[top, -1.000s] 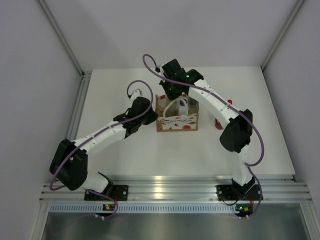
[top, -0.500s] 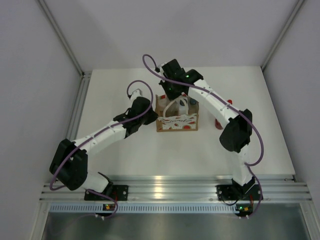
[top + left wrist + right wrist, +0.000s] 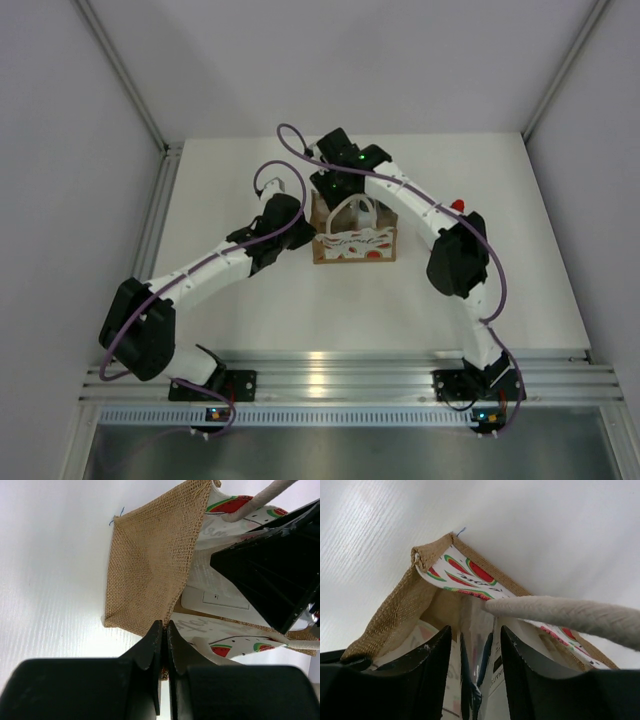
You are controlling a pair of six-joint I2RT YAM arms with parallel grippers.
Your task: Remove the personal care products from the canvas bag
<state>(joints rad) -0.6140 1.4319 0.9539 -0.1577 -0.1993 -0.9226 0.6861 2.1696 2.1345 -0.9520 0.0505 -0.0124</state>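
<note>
Canvas bag (image 3: pixel 355 243): seen from overhead, upright near the middle of the table (image 3: pixel 500 170), watermelon panel towards the arms. Left gripper (image 3: pixel 300 232) at its left side, right gripper (image 3: pixel 335 190) over its rear rim. Red bottle (image 3: pixel 458 205) peeks out by the right arm, well apart from the bag. Left wrist view: jaws pinched shut on the bag's burlap side edge (image 3: pixel 145 570); white container (image 3: pixel 215 597) inside. Right wrist view: jaws partly spread in the bag mouth, straddling a dark-capped bottle (image 3: pixel 472 675) without clear contact; rope handle (image 3: pixel 560 612) just beside.
</note>
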